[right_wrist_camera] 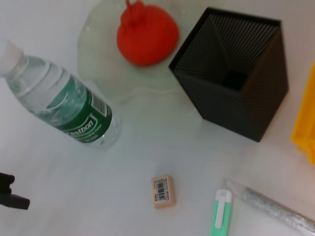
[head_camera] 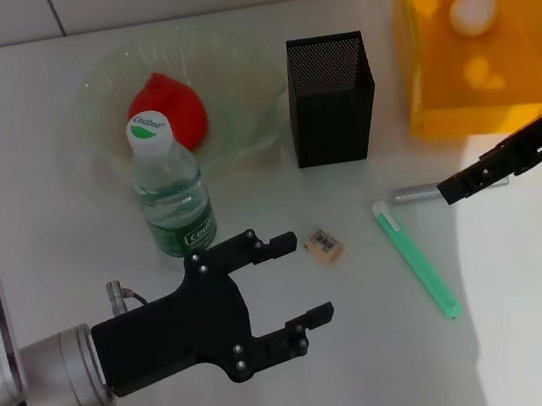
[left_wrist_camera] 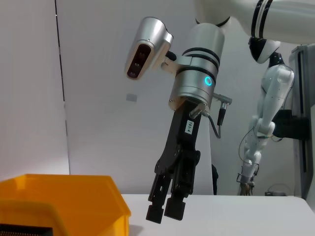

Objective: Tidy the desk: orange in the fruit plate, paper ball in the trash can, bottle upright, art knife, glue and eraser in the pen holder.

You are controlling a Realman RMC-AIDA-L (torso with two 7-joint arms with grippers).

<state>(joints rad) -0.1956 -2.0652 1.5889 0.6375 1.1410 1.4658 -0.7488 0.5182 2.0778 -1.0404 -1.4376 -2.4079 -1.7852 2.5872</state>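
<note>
White desk, eraser [head_camera: 323, 244] lying flat just ahead of the left gripper [head_camera: 292, 283], fingers spread wide. Best to straddle it squarely, then pinch. Right gripper [head_camera: 448, 190], wide open, hovers near the trash can [head_camera: 437, 89].

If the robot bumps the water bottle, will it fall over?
Probably, quite easily. The bottle stands upright, tall and narrow on a small base, so a push near its cap would likely tip it. Being round, it might then roll. The open left gripper is close beside it.
</note>
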